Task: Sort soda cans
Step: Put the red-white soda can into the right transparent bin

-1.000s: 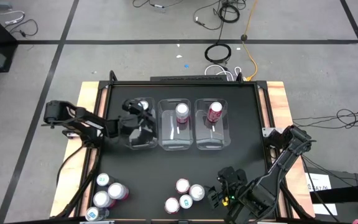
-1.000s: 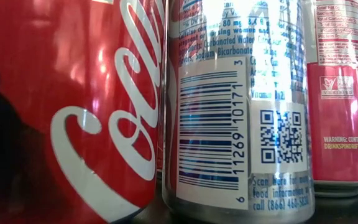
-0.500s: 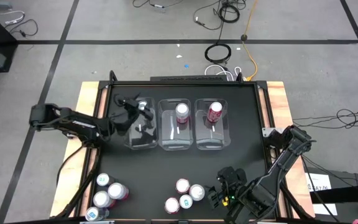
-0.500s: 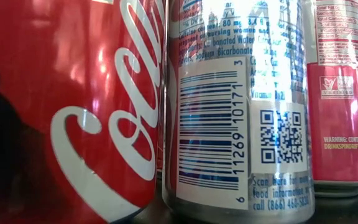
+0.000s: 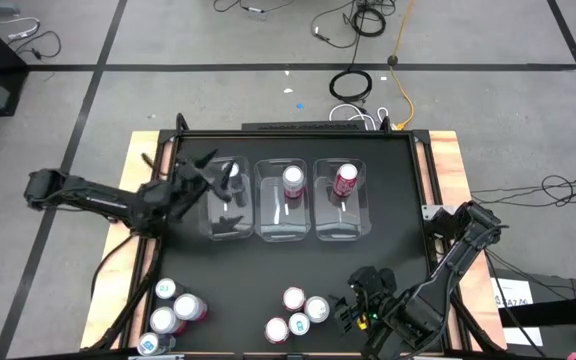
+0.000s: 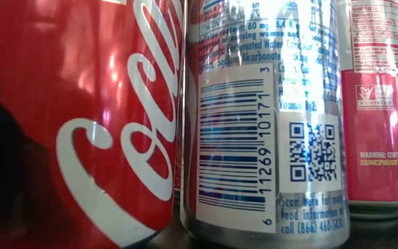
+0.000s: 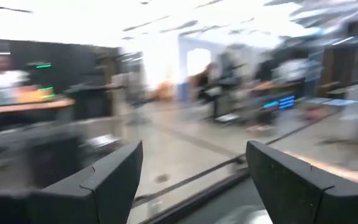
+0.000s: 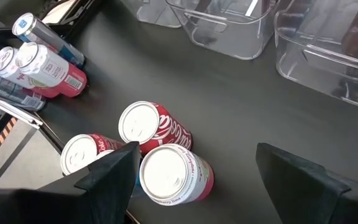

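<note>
From above, the black tabletop (image 5: 398, 200) carries three clear rectangular plastic bins in a row toward its far edge: the left bin (image 5: 226, 200) holds a can with a silver top, the middle bin (image 5: 289, 200) holds a pink-and-white can with a silver top (image 5: 293, 179), and the right bin (image 5: 341, 200) holds a dark red can (image 5: 345, 179). Unsorted soda cans wait along the near edge, one cluster at the near left corner (image 5: 173, 308) and another near the middle (image 5: 296, 312). The left gripper (image 5: 200, 178) has drawn back over the last second from above the left bin toward the left edge, its jaws spread and holding nothing, so the arm looks free to fetch another can. The right gripper (image 5: 360, 300) has not moved, parked beside the middle cluster with jaws open and empty. The low view is filled by a red cola can (image 6: 81, 124), a silver can with a barcode (image 6: 264, 124) touching or just beside it, and a pink can (image 6: 382, 104) beyond, all unchanged. The left wrist view is smeared by motion, showing only that arm's own open left fingers (image 7: 107, 180) against the room. The right wrist view looks past its open right fingers (image 8: 107, 177) onto three upright cans of the middle cluster (image 8: 151, 146), with the corner cluster (image 8: 39, 62) farther off; most of the sorting remains.
</note>
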